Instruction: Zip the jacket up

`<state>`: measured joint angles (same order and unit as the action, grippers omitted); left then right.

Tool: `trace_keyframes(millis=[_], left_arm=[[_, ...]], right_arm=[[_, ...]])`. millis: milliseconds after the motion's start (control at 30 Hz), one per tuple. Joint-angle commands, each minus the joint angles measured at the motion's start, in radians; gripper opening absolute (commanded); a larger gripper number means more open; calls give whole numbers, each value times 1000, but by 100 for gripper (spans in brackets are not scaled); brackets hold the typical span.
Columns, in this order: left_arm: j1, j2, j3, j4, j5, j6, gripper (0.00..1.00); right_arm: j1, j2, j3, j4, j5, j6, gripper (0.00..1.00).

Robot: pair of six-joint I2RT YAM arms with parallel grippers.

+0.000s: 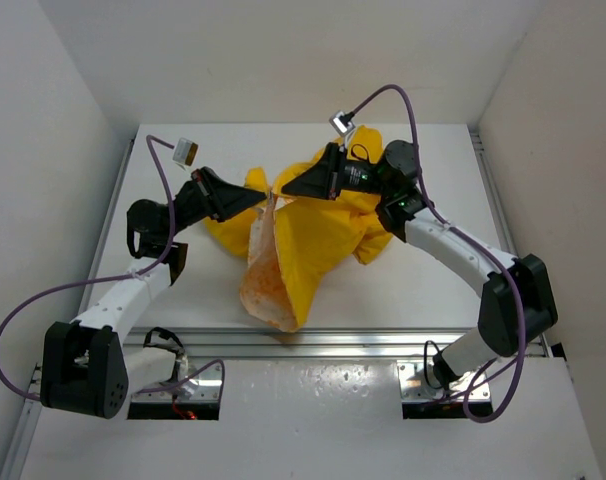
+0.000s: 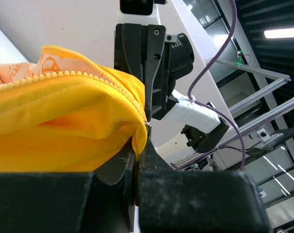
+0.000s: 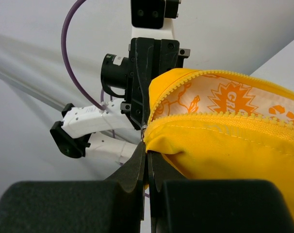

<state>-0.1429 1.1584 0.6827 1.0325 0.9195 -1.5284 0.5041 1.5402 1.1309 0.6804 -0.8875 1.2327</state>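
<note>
Left fingers (image 2: 115, 170) pinch the soft bright yellow fabric jacket (image 1: 323, 235); right fingers (image 3: 132, 170), closed, meet them upper centre; zip (image 1: 267, 250) trails toward lower centre.

At two o'clock in the right wrist view, the jacket (image 3: 224, 145) had a white lining (image 3: 263, 99) whose orange starburst print read "GR", the rest cut off; nothing else was legible.
</note>
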Motion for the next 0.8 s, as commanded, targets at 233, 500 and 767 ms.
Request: trace_keyframes(millis=[233,500,767], left_arm=[[9,-5,40,90,-24,-30,0],[20,-5,60,60,-15,-24,0],[11,-45,69,-69,-5,109,0]], right_arm=[[34,-6,-9,94,-28,-7,0],[36,-34,-17,21,-73,-105,0],[31,-51,-5,-59,-102,-206,0]])
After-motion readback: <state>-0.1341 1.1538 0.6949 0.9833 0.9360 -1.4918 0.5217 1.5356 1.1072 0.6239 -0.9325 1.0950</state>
